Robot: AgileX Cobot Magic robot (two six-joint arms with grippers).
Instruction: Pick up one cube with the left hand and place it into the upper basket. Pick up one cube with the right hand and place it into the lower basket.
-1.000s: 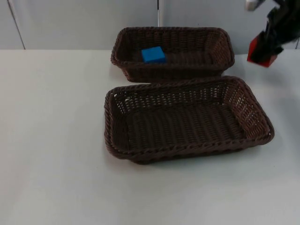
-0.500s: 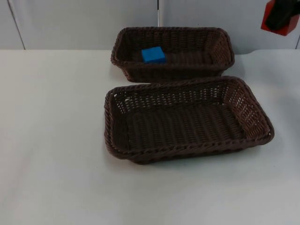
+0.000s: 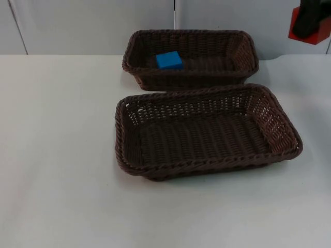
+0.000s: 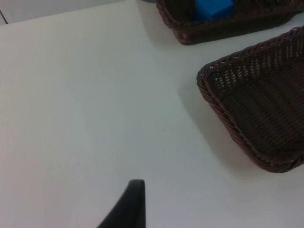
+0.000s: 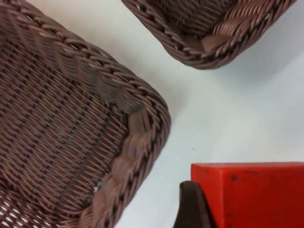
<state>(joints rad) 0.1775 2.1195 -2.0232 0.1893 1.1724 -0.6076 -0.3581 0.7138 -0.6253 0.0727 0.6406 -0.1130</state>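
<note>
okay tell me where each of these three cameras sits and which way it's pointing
Top view: fixed, looking down and forward; upper basket with blue cube, lower basket, right gripper holding red cube.
Left wrist view: looks along the left gripper at the white table.
Right wrist view: above the table by both baskets' corners.
Shared: both baskets.

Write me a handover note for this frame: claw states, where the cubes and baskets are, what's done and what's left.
Right claw: shut on the red cube, held high beyond the lower basket's far right corner.
Left claw: over bare table left of the baskets, carrying nothing; this arm waits.
Blue cube: lying in the upper basket, left of centre.
Lower basket: holds nothing yet.
Done: the left-hand cube is placed, the red cube is picked up.
Left: bring the red cube over the lower basket and release it.
</note>
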